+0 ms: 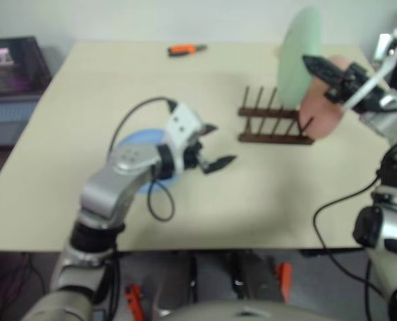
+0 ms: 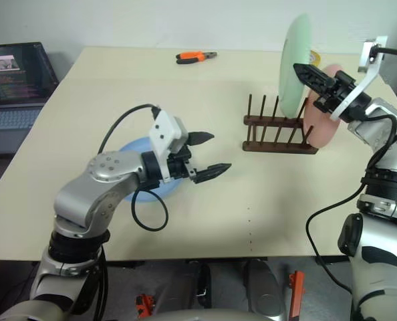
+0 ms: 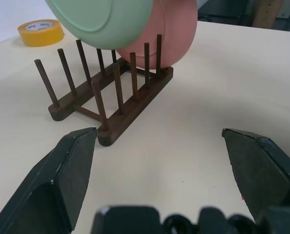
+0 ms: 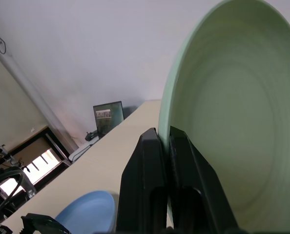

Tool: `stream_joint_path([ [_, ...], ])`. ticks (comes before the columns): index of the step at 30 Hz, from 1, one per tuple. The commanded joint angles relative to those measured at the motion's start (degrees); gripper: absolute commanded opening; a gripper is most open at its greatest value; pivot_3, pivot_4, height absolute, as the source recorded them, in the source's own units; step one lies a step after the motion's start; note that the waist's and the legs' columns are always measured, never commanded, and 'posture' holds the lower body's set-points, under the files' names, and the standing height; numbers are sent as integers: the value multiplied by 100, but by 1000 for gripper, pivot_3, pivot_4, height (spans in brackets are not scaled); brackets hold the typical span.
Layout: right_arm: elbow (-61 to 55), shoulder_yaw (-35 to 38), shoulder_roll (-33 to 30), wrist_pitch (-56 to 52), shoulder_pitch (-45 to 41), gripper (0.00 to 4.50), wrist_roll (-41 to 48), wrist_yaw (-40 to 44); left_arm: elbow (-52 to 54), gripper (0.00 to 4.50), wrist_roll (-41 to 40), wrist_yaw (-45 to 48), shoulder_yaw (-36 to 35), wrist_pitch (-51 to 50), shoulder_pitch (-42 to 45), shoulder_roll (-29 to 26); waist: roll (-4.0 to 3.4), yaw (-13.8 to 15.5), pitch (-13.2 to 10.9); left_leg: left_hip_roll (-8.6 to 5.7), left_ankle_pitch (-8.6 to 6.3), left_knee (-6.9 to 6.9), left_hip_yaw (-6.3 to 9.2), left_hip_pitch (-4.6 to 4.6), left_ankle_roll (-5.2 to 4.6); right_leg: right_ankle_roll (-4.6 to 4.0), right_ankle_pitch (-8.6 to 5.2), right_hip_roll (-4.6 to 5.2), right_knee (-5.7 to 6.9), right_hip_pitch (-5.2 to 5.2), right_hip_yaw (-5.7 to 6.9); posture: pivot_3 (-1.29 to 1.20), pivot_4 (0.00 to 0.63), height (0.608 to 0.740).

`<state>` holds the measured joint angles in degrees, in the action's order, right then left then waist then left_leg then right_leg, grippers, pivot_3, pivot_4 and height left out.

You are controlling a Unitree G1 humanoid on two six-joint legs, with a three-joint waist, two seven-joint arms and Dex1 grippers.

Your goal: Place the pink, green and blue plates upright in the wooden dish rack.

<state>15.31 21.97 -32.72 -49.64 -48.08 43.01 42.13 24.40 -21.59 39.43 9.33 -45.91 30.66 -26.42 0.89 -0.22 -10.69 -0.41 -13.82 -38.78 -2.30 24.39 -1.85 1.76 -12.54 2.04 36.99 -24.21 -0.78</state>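
Green plate (image 2: 295,63) is being pinched at its rim by right gripper (image 2: 310,75) above the rack (image 2: 279,134); left gripper (image 2: 208,155) is being held wide open, empty

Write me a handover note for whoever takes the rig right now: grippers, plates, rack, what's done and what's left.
Right gripper: shut on the rim of the green plate, held upright over the rack.
Left gripper: open, empty, above the table near the blue plate.
Pink plate: upright at the rack's right end.
Blue plate: flat on the table, under the left arm.
Done: pink in. Left: seat the green plate between the pegs, then rack the blue one.
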Motion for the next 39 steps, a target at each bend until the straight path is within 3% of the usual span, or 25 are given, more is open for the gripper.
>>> stream_joint_path([
  [1, -370, 90, -204, -124, 90, 26, 180, 77, 118, 4500, -29, 12, 27, 86, 101, -16, 0, 0, 0, 0, 0, 0, -1, 0, 0, 0, 0, 0, 0, 0, -1, 0, 150, 740],
  [16, -441, -120, -337, -202, 366, 26, 104, 101, 42, 4500, -8, 42, 96, 213, 118, -3, 0, -7, 0, 0, 0, 0, -2, -1, 0, 1, -1, -2, -1, 1, -2, 0, 150, 740],
  [19, -425, -119, -339, -229, 338, 653, 162, 139, 56, 4500, -22, 26, 71, 205, 112, -31, 0, -7, 0, 0, 0, 0, -1, -1, -1, 1, -1, -2, 0, 1, -2, 0, 150, 740],
  [27, -537, -246, -555, 259, 241, 3414, -163, 252, 107, 4500, -32, -8, 33, 182, 94, -84, 0, -7, 0, 1, 0, 0, -2, -1, 0, 2, -1, -4, -2, 1, -2, 0, 150, 740],
  [34, -605, -521, -1228, 786, -11, 3414, -669, 625, 274, 4500, -239, -3, -367, 45, 107, -308, 1, -14, 0, 1, 0, 0, -2, -2, 0, 3, -2, -5, -3, 0, -2, 0, 150, 740],
  [39, -597, -636, -1805, 1165, -485, 3414, -903, 1051, 364, 4500, -485, -331, -1583, -317, -37, -789, 4, -36, -3, 5, 0, 1, -2, -3, 0, 7, -9, -5, 0, -4, -1, 0, 150, 740],
])
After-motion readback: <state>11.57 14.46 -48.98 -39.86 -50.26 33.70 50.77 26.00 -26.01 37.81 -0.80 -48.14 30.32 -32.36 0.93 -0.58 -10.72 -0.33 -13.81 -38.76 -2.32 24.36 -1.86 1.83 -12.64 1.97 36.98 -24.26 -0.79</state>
